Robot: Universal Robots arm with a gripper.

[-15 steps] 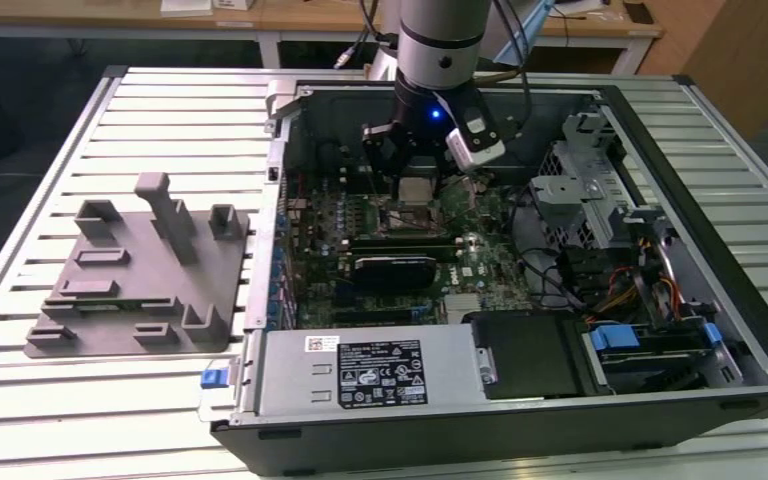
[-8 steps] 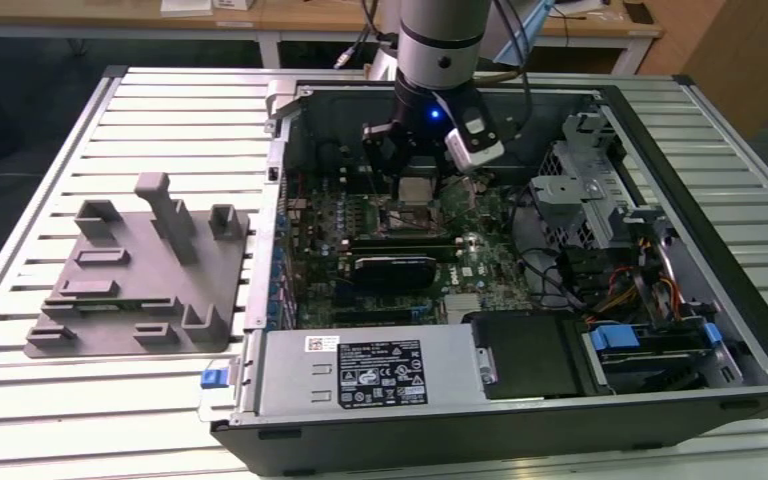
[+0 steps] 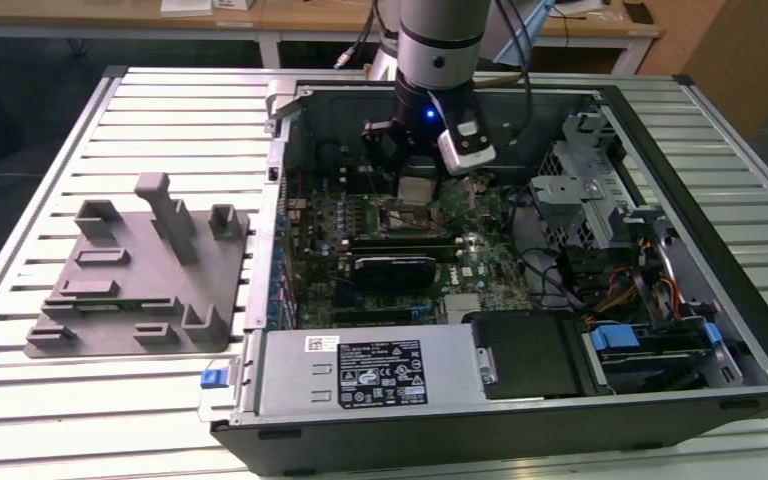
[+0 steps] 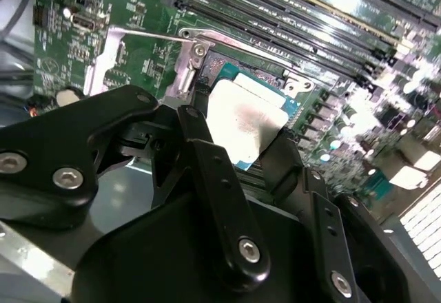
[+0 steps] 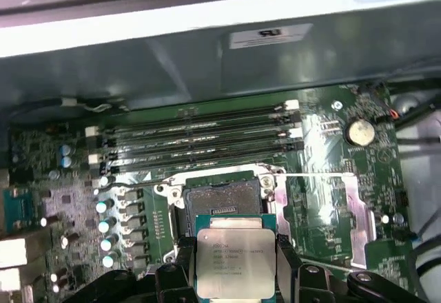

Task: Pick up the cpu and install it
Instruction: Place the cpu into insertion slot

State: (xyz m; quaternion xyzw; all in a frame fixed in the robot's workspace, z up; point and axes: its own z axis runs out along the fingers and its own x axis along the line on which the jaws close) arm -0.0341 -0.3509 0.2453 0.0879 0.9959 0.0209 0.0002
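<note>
Silver-topped cpu (image 5: 234, 263) is being pinched edge to edge by the gripper (image 4: 241, 118). In both wrist views, the black fingers (image 5: 185, 265) are pressing on two opposite sides of it. So we are calling the pick-up done. The grey holder tray (image 3: 131, 280) is lying well off to the side of the tool, outside the computer case (image 3: 357, 385), and no chip is showing on it.

We are seeing the gripper reaching down inside the case over the green motherboard (image 5: 324, 151). The black socket (image 5: 220, 196) is lying open and bare just ahead of the held chip in the first wrist view, with its metal frame (image 5: 344, 206) swung aside next to it. That means seating the chip is not yet done.

Chip is probably hanging just above the board and slightly short of the socket, though we are not able to tell the height gap from these angles. We are judging the task as roughly half finished: grasp and carry done, with alignment, lowering and release remaining.
</note>
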